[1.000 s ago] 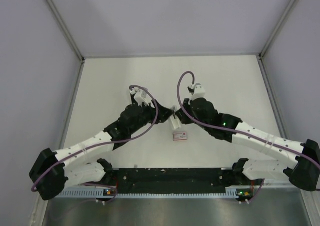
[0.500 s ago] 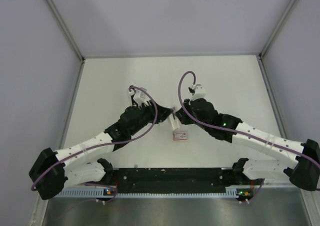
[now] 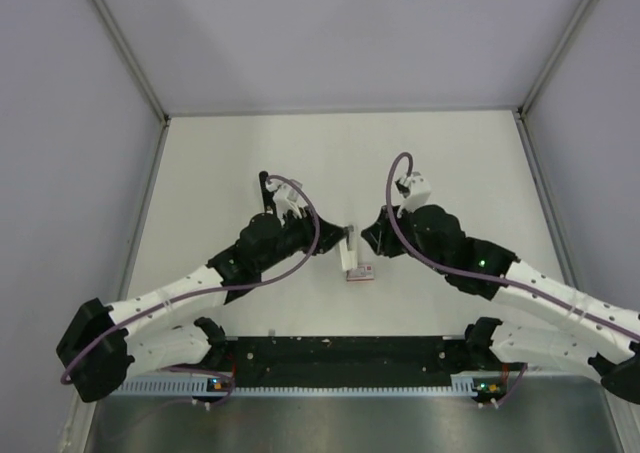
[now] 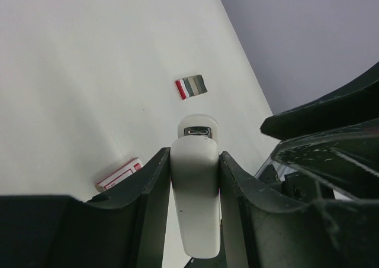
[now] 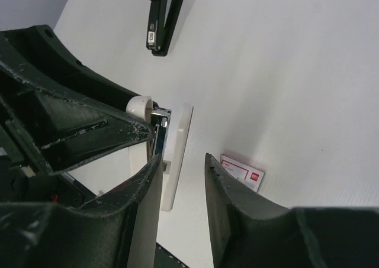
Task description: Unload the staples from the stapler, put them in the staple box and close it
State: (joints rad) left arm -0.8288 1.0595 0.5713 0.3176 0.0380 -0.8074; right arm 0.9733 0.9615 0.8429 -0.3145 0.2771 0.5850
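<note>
My left gripper [image 3: 338, 245] is shut on a white stapler [image 3: 348, 249] and holds it above the table. In the left wrist view the stapler's white body [image 4: 195, 191] is clamped between both fingers, with its metal nose [image 4: 197, 130] showing past them. In the right wrist view its white base [image 5: 177, 155] hangs open beside the shiny magazine [image 5: 160, 126]. My right gripper [image 3: 373, 241] is open and empty just right of the stapler; its fingers [image 5: 216, 185] stand apart. I cannot make out any staple strip.
A small red-and-white box [image 3: 360, 271] lies on the table under the stapler and shows in both wrist views [image 4: 118, 174] [image 5: 243, 170]. A black stapler [image 5: 163, 19] lies further back. A small striped patch [image 4: 191, 86] lies on the table.
My right arm has drawn back to the right, away from the stapler. My left gripper still holds the stapler, which has shifted slightly toward the near edge.
</note>
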